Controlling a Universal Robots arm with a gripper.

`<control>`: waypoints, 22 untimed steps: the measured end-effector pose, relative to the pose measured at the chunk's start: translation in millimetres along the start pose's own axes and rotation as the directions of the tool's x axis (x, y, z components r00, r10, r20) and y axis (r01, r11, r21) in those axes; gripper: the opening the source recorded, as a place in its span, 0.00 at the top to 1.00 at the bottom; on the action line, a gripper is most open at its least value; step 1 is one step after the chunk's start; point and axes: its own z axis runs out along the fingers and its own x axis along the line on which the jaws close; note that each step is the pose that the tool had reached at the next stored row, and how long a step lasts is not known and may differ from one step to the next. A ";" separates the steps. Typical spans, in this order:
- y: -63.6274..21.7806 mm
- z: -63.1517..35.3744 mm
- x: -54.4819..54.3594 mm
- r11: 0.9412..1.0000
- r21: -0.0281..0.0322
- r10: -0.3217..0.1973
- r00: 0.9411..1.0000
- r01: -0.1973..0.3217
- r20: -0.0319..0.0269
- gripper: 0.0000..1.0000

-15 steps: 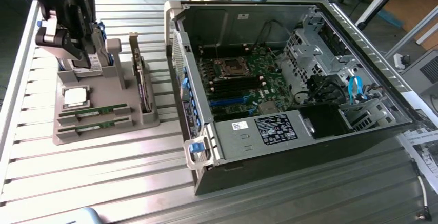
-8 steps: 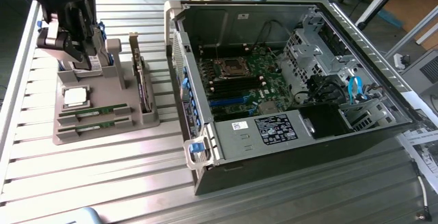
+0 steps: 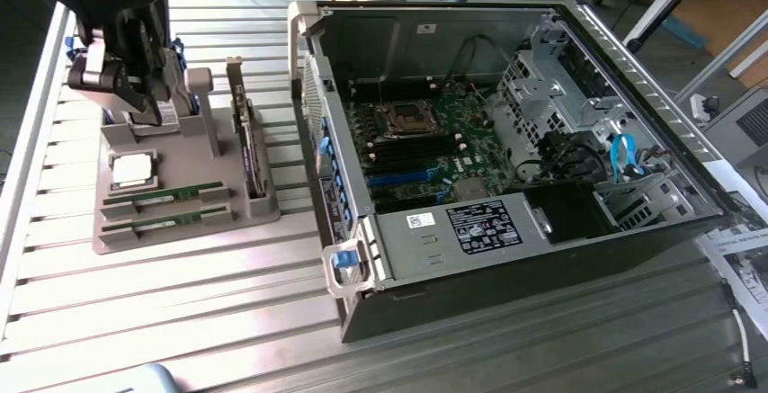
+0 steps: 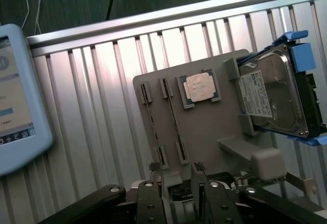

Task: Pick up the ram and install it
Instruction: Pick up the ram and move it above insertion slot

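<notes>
A first ram stick [image 3: 164, 194] and a second ram stick [image 3: 156, 224] stand on edge in slots at the near end of a grey holder [image 3: 192, 231] on the slatted desk [image 3: 180, 321]. Their long axes run left to right in the exterior view. A CPU chip [image 3: 132, 170] lies just beyond them. The gripper [image 4: 176, 167] hangs open and empty over the holder. The wrist view adds a hard drive [image 4: 273, 94] and a tablet [image 4: 15, 96]. The exterior view adds an open computer case [image 3: 504, 141] on its right.
</notes>
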 end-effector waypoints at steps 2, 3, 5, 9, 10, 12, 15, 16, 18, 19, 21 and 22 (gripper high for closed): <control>0.0 1.0 0.0 1.000 0.000 0.000 1.000 0.000 0.000 0.64; -0.1 1.6 0.0 1.000 0.000 0.000 1.000 0.000 0.000 0.64; -0.1 2.5 0.0 1.000 0.000 0.000 1.000 0.000 0.000 0.64; -0.1 4.6 0.1 1.000 0.000 0.000 1.000 0.000 0.000 0.64; -0.1 5.1 0.1 1.000 0.000 0.000 1.000 0.000 0.000 0.64; -0.2 6.1 0.1 1.000 0.000 0.000 1.000 0.000 0.000 0.64; -0.2 7.5 0.1 1.000 0.000 0.000 1.000 0.000 0.000 0.64; -0.2 8.0 0.2 1.000 0.000 0.000 1.000 0.000 0.000 0.64; -0.2 8.9 0.2 1.000 0.000 0.000 1.000 0.000 0.000 0.64; -0.2 9.4 0.2 1.000 0.000 0.000 1.000 0.000 0.000 0.64; -0.3 10.5 0.2 1.000 0.000 0.000 1.000 0.000 0.000 0.64; -0.3 11.1 0.2 1.000 0.000 0.000 1.000 0.000 0.000 0.64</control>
